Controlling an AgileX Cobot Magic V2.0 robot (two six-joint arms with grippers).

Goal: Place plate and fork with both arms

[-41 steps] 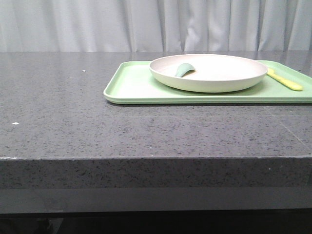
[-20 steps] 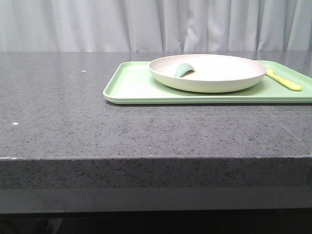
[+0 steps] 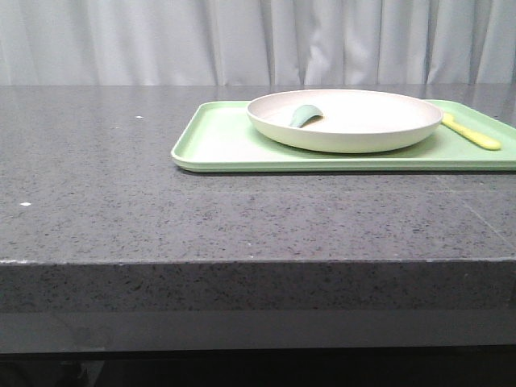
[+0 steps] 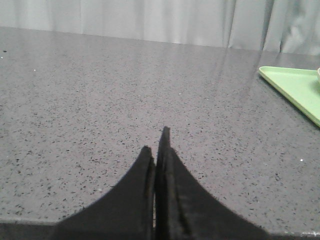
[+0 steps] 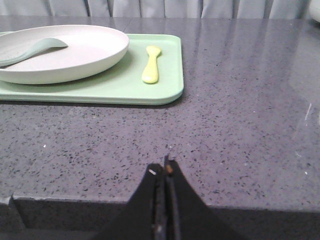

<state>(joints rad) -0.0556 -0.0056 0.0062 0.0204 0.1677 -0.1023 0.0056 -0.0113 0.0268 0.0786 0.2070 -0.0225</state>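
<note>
A dark grey speckled desk (image 3: 161, 201) is seen in the front view, with a pale curtain (image 3: 242, 40) behind it. A flat rectangular light-green tray (image 3: 218, 145) lies on the desk, to the right of centre and toward the far side.

The plate (image 3: 355, 121) is set on the tray. It is large, round and shallow, off-white to cream in colour, with a raised rim and a matte finish. A grey-green spoon (image 3: 305, 115) is seen inside it, its bowl resting on the plate's floor near the left rim.

The fork (image 3: 472, 133) is laid flat on the tray just beside the plate, on its right and not visibly touching it. It is small, pale yellow and much shorter than the plate is wide. Its tines are too small to be made out.

In the right wrist view, plate (image 5: 65, 50), spoon (image 5: 30, 50), fork (image 5: 151, 65) and tray (image 5: 100, 92) are confirmed in the same arrangement.

The left claw (image 4: 155, 145) is seen in its wrist view above bare desk, its fingers pressed together and nothing between them. One corner of the tray (image 4: 295, 90) is visible there, well apart from it.

The right claw (image 5: 164, 167) is likewise closed and empty, near the desk's front edge, apart from the tray. Neither claw is visible in the front view.
</note>
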